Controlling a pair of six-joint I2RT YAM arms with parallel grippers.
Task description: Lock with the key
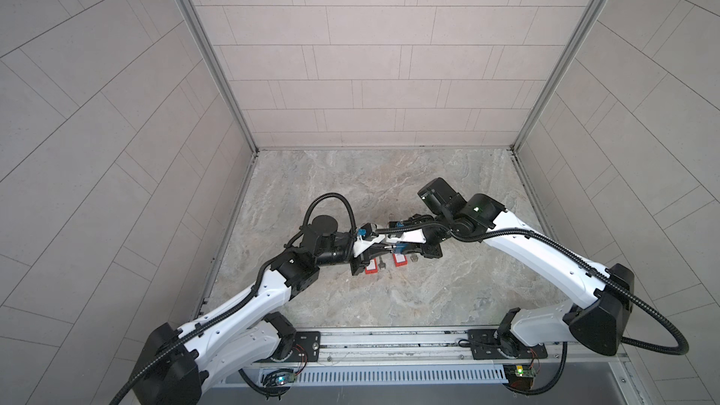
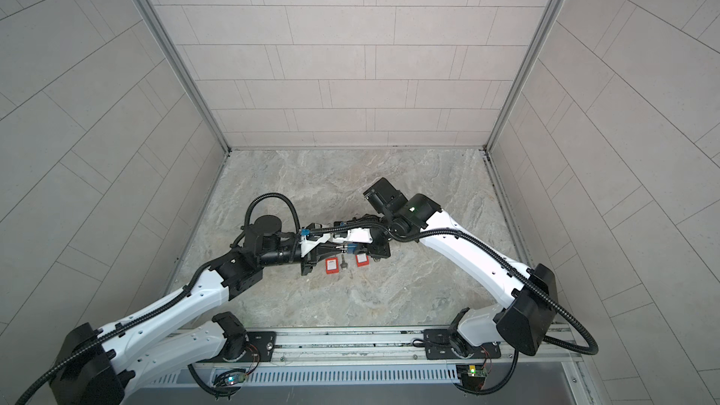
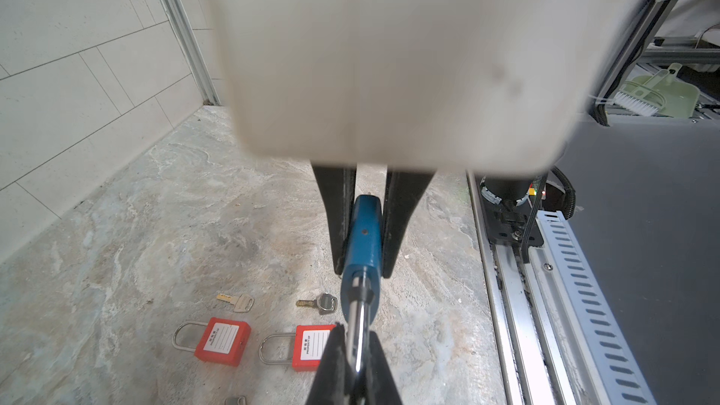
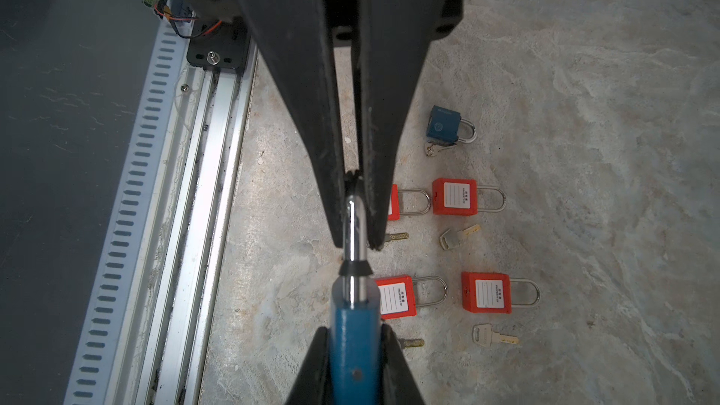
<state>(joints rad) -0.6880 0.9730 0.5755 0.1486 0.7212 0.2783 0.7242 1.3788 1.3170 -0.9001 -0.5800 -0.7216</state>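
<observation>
"So, what lies nearest?"

"A red padlock (image 3: 223, 340) and a loose key (image 3: 238, 301), flat on the surface (image 3: 156, 227). Above them the blue padlock (image 3: 362, 235) is held in the air. The left gripper (image 3: 363, 272) clamps its body and the right gripper (image 4: 355, 245) pinches its shackle (image 4: 353, 255)."

"How will it handle?"

"Probably heavy, rigid and slick. Hold it by the flat sides of the body."

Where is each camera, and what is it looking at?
Top views: high above the front, looking down on the grey marble table and both arms.
Left wrist: just behind the left tool gripping the blue metal padlock.
Right wrist: just behind the right tool pinching its shackle.
Both wrist views share that padlock.
</observation>
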